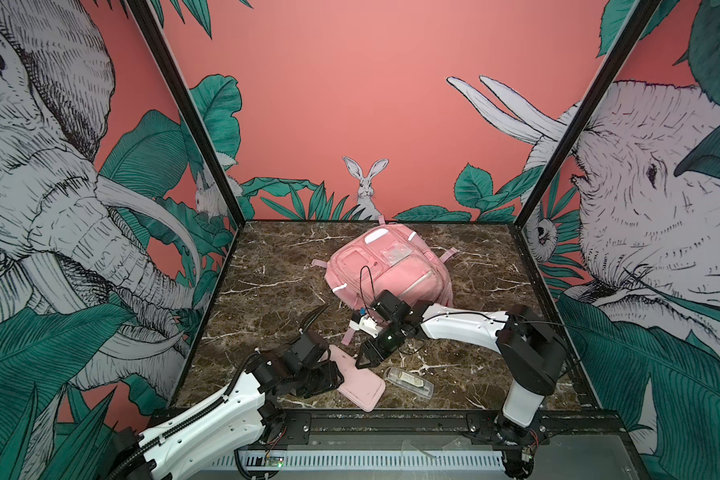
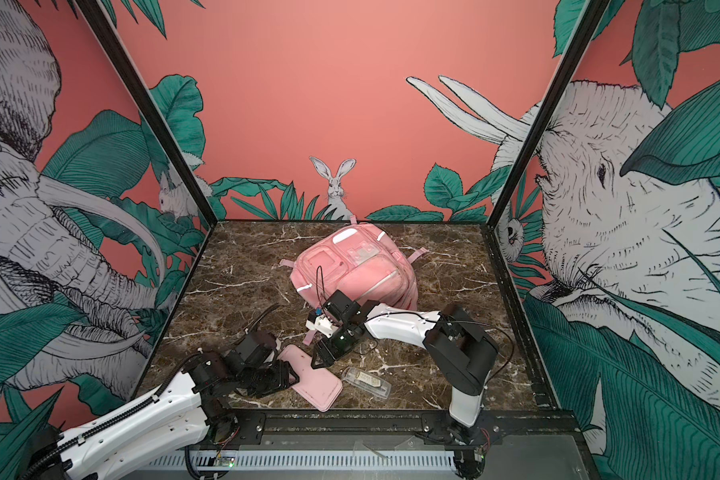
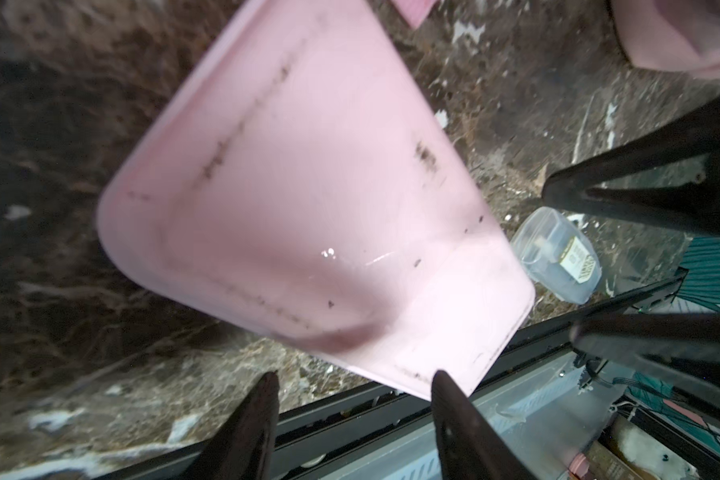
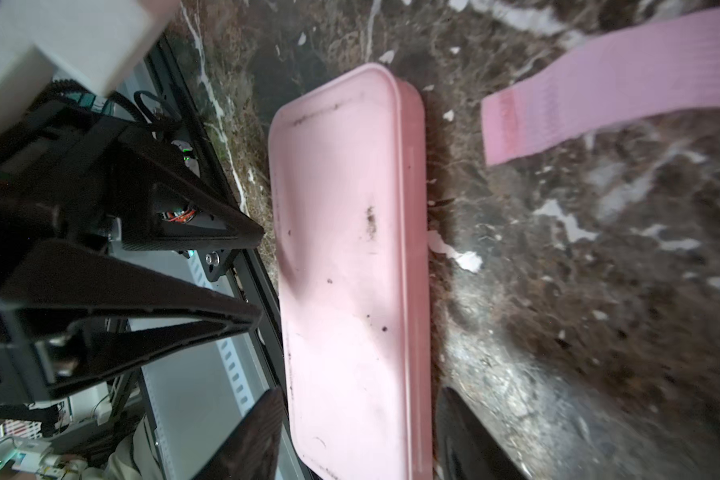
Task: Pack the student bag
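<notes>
I'm on the pickup: my right gripper (image 4: 360,392) is open above the pink pencil case's right edge, jaws not against its sides. The left gripper (image 3: 354,374) waits open at its corner. The student bag (image 1: 387,270) lies well behind. Next I need a firm pinch, then a lift.

Coral jungle-mural walls (image 1: 350,104), elephants (image 1: 38,187) at both sides, rabbit (image 1: 365,183) centre, enclose a brown marble tabletop (image 1: 275,282).

Pink pouch (image 3: 308,199) lies on marble table (image 3: 80,104). Left gripper (image 3: 354,380) jaws spread, one tip by pouch's near corner. Clear case (image 3: 558,257) just right of pouch.
</notes>
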`<control>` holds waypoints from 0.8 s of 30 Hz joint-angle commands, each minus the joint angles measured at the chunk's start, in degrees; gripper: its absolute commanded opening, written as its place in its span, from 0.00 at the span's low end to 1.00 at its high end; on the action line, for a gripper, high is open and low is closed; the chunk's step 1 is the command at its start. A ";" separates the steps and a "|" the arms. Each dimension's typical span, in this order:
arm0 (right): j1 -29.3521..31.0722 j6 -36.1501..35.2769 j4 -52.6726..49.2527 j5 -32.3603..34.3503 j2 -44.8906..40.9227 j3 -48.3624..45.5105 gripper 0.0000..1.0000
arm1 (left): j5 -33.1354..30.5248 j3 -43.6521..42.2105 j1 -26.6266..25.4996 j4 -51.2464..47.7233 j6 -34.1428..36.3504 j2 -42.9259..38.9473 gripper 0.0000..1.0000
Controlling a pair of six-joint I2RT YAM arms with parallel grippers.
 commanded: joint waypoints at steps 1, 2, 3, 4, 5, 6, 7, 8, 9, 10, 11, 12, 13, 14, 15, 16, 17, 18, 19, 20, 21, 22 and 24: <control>0.75 -0.97 -0.28 -1.31 1.46 0.29 0.55 | 0.46 -1.88 -1.04 2.62 -3.29 0.47 0.60; 0.74 -0.80 0.18 -1.11 1.63 -0.04 0.55 | 0.91 -2.44 -1.08 4.28 -3.54 0.76 0.60; 0.77 -0.62 0.33 -1.02 1.87 -0.29 0.55 | 1.13 -2.98 -1.08 5.64 -3.78 1.01 0.60; 0.74 -0.55 0.38 -0.88 2.11 -0.35 0.55 | 1.40 -3.52 -1.22 7.19 -4.04 1.32 0.60; 0.74 -0.37 0.53 -0.79 2.39 -0.43 0.55 | 1.49 -3.96 -1.33 8.44 -4.30 1.64 0.60; 0.76 -0.20 0.76 -0.62 2.53 -0.57 0.55 | 1.38 -4.19 -1.35 8.93 -4.47 1.97 0.60; 0.76 -0.04 1.03 -0.33 2.68 -0.83 0.56 | 1.17 -4.45 -1.39 9.29 -4.61 2.19 0.60; 0.75 0.28 1.50 -0.23 2.69 -1.06 0.57 | 1.16 -4.79 -1.43 9.81 -4.70 2.36 0.60; 0.74 0.44 1.89 -0.26 2.77 -1.40 0.59 | 1.10 -5.16 -1.46 10.48 -4.95 2.50 0.60; 0.74 0.65 2.17 -0.42 2.91 -1.57 0.60 | 1.12 -5.55 -1.44 11.28 -5.18 2.51 0.60; 0.74 0.83 2.43 -0.60 3.06 -1.73 0.61 | 1.11 -6.02 -1.44 11.97 -5.37 2.56 0.60; 0.74 0.90 2.60 -0.79 3.38 -1.72 0.61 | 0.95 -6.38 -1.44 12.59 -5.58 2.54 0.60; 0.74 1.09 3.01 -1.04 3.66 -1.84 0.61 | 0.70 -6.67 -1.44 13.08 -5.80 2.52 0.60; 0.76 1.35 3.23 -1.23 3.88 -1.85 0.61 | 0.43 -6.94 -1.41 13.30 -5.92 2.53 0.59; 0.75 1.61 3.62 -1.54 4.26 -1.94 0.62 | 0.17 -7.19 -1.41 13.66 -6.10 2.47 0.58; 0.74 2.15 4.43 -1.88 4.54 -2.17 0.62 | -0.05 -7.46 -1.43 14.15 -6.35 2.45 0.57; 0.74 2.57 5.09 -2.18 4.79 -2.33 0.63 | -0.30 -7.70 -1.44 14.51 -6.45 2.35 0.56; 0.76 3.12 5.98 -2.48 5.08 -2.47 0.65 | -0.64 -7.89 -1.41 14.78 -6.51 2.27 0.55; 0.75 3.81 6.82 -2.76 5.21 -2.84 0.66 | -1.40 -8.01 -1.42 14.83 -6.75 2.03 0.55; 0.74 4.22 7.46 -3.14 5.55 -2.98 0.67 | -2.49 -8.15 -1.41 14.93 -6.77 1.85 0.54; 0.74 4.53 7.90 -3.21 5.73 -3.17 0.67 | -3.10 -8.29 -1.42 15.23 -6.82 1.60 0.54; 0.66 4.89 8.31 -3.14 5.91 -3.20 0.67 | -3.96 -8.25 -1.35 15.25 -6.77 1.29 0.54; 0.42 5.80 9.17 -2.88 6.21 -3.58 0.67 | -5.22 -8.35 -1.10 15.70 -6.82 1.30 0.54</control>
